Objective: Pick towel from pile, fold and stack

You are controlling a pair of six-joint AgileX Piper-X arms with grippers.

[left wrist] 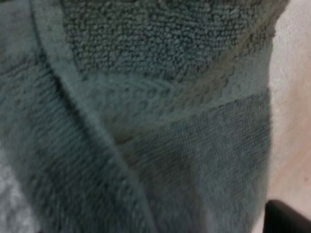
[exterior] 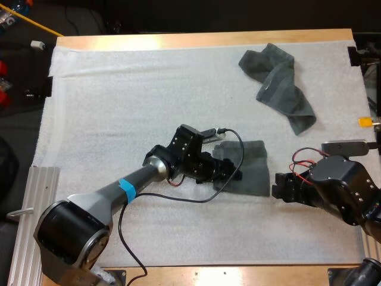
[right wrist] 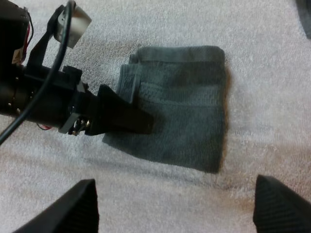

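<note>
A dark grey-green folded towel lies flat near the mat's middle right. My left gripper rests low over its left edge, where a layer is bunched up. Up close, the towel's fabric lies right before it, and one black finger stands far out to the side, so it is open. My right gripper hovers just right of the folded towel, open, with bare mat between its fingers. A crumpled towel lies at the far right of the mat.
The white mat is bare to the left and along the front. A ribbed metal rail runs beside the mat's left front edge. The table's wooden edge borders the far side.
</note>
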